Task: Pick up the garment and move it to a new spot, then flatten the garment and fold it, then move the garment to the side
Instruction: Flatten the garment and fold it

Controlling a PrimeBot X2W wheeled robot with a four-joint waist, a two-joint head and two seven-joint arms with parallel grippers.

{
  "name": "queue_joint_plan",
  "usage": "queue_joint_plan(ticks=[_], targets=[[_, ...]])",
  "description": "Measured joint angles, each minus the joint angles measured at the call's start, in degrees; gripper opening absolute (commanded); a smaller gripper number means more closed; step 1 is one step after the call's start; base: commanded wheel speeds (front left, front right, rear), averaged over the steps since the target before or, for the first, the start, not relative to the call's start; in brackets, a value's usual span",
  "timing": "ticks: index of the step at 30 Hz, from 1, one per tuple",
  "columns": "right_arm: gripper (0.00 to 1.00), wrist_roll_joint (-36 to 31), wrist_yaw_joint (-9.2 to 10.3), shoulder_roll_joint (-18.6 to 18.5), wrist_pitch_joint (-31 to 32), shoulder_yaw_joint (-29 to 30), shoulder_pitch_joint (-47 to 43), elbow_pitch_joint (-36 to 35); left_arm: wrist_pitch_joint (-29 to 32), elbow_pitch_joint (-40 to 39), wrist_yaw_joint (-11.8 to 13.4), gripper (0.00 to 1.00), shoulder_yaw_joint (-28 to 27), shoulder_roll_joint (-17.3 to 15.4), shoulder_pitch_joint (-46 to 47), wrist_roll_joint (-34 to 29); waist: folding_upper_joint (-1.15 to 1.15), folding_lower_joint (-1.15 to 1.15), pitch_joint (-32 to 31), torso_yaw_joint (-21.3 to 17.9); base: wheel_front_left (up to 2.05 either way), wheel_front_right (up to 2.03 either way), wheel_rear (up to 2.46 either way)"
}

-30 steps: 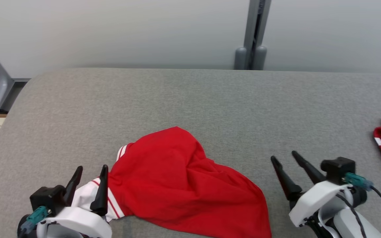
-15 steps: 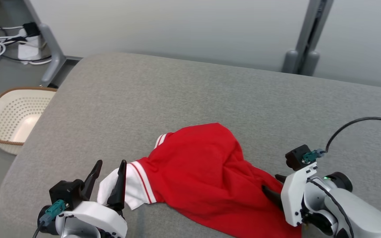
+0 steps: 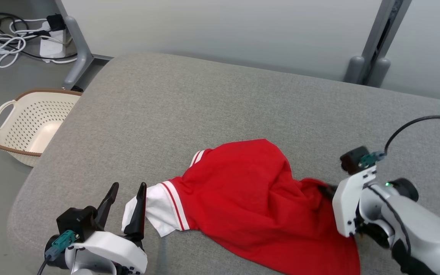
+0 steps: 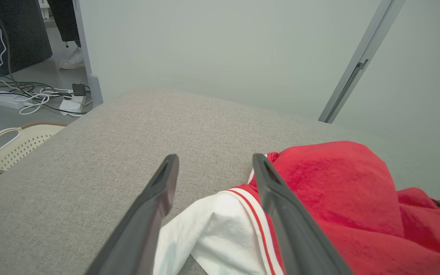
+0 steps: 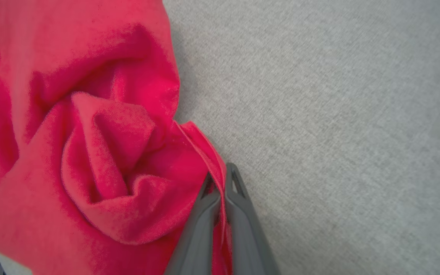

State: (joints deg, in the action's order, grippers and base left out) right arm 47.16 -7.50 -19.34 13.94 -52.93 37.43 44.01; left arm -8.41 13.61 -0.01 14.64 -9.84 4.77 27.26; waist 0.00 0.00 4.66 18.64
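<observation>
The garment (image 3: 243,198) is a crumpled red shirt with a white, red-striped sleeve, lying on the grey cushioned surface (image 3: 204,110). My right gripper (image 5: 220,179) is shut on the garment's (image 5: 90,152) red edge, which is pinched between the two fingers; in the head view the gripper (image 3: 329,191) presses into the cloth's right side. My left gripper (image 3: 125,189) stands open at the lower left, its fingers either side of the white sleeve (image 4: 212,225). In the left wrist view the open gripper (image 4: 214,164) straddles that sleeve without closing on it.
A cream perforated basket (image 3: 29,126) sits on the floor left of the surface. Cables and a power strip (image 3: 13,38) lie on the floor behind it. A grey post (image 3: 372,49) rises beyond the far edge.
The head camera has swung left, bringing the basket and cables into view. My right gripper moved onto the garment's right edge and shut on it. The left gripper stayed open.
</observation>
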Motion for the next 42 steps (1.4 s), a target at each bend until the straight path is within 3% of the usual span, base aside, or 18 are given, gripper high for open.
queue_joint_plan(ticks=[12, 22, 23, 24, 25, 32, 39, 42], targets=[[0.00, -0.6, 0.00, -3.4, -15.7, 6.9, 14.8, 11.8, -3.3, -2.1, -2.0, 1.00, 2.0, 0.8, 5.2, -1.0, 0.00, 0.00, 7.1, -2.4, 0.00, 0.00, 0.00], [0.00, 1.2, 0.00, -4.9, -19.3, 9.1, 22.4, 20.8, -4.8, -1.2, -3.0, 1.00, 2.6, 1.3, 9.0, -2.0, 0.00, 0.00, 13.3, -2.3, 0.00, 0.00, 0.00], [0.13, 1.3, 0.00, -4.6, -19.7, 9.1, 22.6, 21.6, -5.0, -0.9, -3.0, 1.00, 2.6, 1.3, 9.0, -2.0, 0.00, 0.00, 13.4, -2.4, 0.00, 0.00, 0.00], [0.45, 1.6, 0.00, -4.2, -20.0, 9.3, 22.9, 22.2, -5.0, -0.6, -3.0, 1.00, 2.6, 1.2, 9.0, -2.0, 0.00, 0.00, 13.4, -2.5, 0.00, 0.00, 0.00], [1.00, 2.1, 0.00, -3.8, -20.3, 9.5, 23.0, 22.7, -5.2, -0.3, -3.0, 1.00, 2.5, 1.1, 9.1, -2.0, 0.00, 0.00, 13.2, -2.7, 0.00, 0.00, 0.00], [1.00, 3.2, 0.00, -1.3, -24.3, 7.5, 20.6, 21.0, -5.6, 0.9, -3.1, 1.00, 2.2, 0.7, 9.1, -2.0, 0.00, 0.00, 10.6, -4.9, 0.00, 0.00, 0.00], [1.00, 3.9, 0.00, 0.1, -28.5, 6.1, 15.5, 14.5, -5.8, 0.9, -2.4, 1.00, 1.3, -0.6, 7.4, -1.9, 0.00, 0.00, 6.7, -8.8, 0.00, 0.00, 0.00], [1.00, 3.2, 0.01, 0.2, -28.7, 8.2, 13.0, 10.3, -5.8, 0.7, -1.7, 1.00, 0.5, -1.3, 6.1, -1.8, 0.00, 0.00, 4.9, -10.8, 0.00, 0.00, 0.00]])
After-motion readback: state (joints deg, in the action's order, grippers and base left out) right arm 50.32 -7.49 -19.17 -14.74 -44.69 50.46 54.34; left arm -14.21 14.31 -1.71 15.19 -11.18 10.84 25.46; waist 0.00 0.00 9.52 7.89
